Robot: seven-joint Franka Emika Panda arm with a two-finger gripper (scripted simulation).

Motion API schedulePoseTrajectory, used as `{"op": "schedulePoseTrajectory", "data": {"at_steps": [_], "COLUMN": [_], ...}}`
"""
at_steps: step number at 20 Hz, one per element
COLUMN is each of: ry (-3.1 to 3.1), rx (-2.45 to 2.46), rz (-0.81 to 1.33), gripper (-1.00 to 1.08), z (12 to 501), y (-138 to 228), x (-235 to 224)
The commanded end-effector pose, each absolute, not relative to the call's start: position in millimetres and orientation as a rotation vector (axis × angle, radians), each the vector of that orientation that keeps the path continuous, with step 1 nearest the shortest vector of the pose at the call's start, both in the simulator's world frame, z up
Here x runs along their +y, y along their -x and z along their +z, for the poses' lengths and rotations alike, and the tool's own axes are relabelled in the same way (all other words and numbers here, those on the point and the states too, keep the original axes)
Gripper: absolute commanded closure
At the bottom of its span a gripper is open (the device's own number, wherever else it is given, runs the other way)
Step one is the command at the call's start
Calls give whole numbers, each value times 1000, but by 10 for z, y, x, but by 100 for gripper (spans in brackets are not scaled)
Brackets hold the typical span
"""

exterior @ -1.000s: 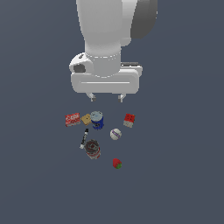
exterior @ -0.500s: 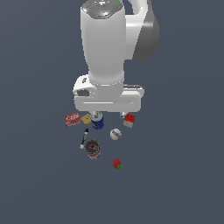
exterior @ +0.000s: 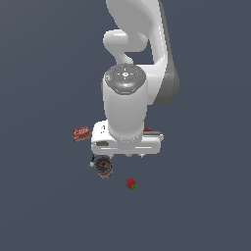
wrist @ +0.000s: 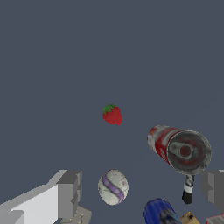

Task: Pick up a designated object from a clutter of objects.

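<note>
The strawberry (exterior: 131,183) (wrist: 112,114), small and red with a green top, lies alone on the dark floor at the near edge of the clutter. My gripper (exterior: 126,155) (wrist: 142,192) hangs above the clutter, a little behind the strawberry and apart from it. Its fingers (wrist: 70,191) stand wide apart with nothing between them, so it is open. Under it the wrist view shows a white ball (wrist: 113,187), a blue can (wrist: 159,212), a black marker (wrist: 188,190) and a red and white can (wrist: 179,148) (exterior: 103,167) standing upright.
A red flat box (exterior: 82,133) lies at the exterior view's left of the hand. A sliver of the red-white cube (exterior: 147,130) shows behind the hand. My arm hides the ball and blue can in the exterior view.
My arm has come down and forward over the clutter, now covering the ball, blue can and most of the cube in the exterior view. The objects have not moved.
</note>
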State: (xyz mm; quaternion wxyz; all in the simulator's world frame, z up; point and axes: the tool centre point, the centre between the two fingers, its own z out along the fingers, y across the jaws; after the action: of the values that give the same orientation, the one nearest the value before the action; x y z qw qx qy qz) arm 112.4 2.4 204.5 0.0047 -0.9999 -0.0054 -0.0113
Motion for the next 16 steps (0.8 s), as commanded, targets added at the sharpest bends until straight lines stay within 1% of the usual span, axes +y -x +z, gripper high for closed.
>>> {"op": "schedulePoseTrajectory", "data": {"at_steps": [1, 9, 16], "ry": [3134, 3138, 3139], "rx": [-34, -80, -102], "rz": [-29, -11, -2], "gripper": [-92, -92, -92], "z": [1821, 1166, 822], "y": [-1236, -1477, -1560], "x": [64, 176, 234]}}
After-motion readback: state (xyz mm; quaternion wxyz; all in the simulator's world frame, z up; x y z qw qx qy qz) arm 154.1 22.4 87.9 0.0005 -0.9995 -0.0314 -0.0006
